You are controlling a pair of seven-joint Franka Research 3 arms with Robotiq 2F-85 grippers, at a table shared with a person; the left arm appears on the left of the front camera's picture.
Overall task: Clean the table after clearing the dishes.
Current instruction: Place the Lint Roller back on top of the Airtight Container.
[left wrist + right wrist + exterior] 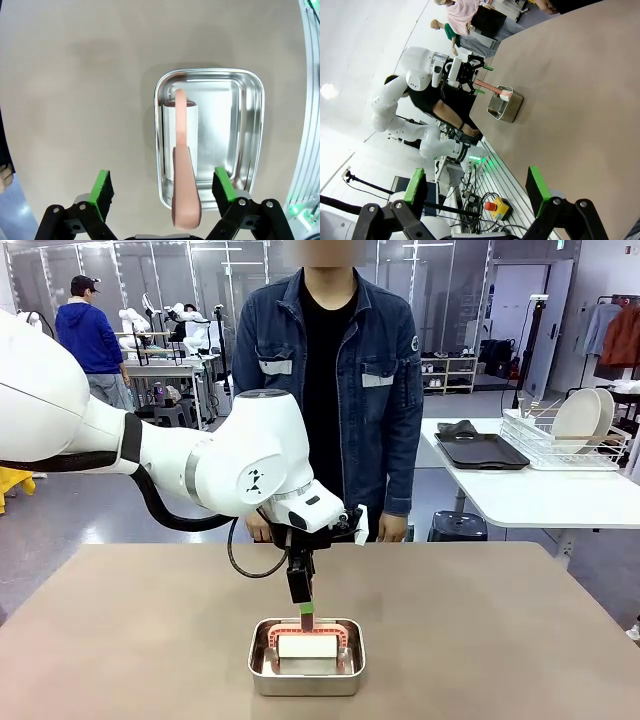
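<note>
So the left gripper hangs right over the steel pan, jaws wide open and holding nothing. The roller's pink handle points straight up between them, its long axis in line with the approach, while the white roll lies flat in the pan. The right gripper sits well away from the pan, also open and empty. The brown bench looks bare around the pan.

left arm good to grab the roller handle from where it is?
Probably yes. The left claw is open, its green pads either side of the pink roller handle, which sticks up out of the steel pan. Nothing sits between pads and handle.
</note>
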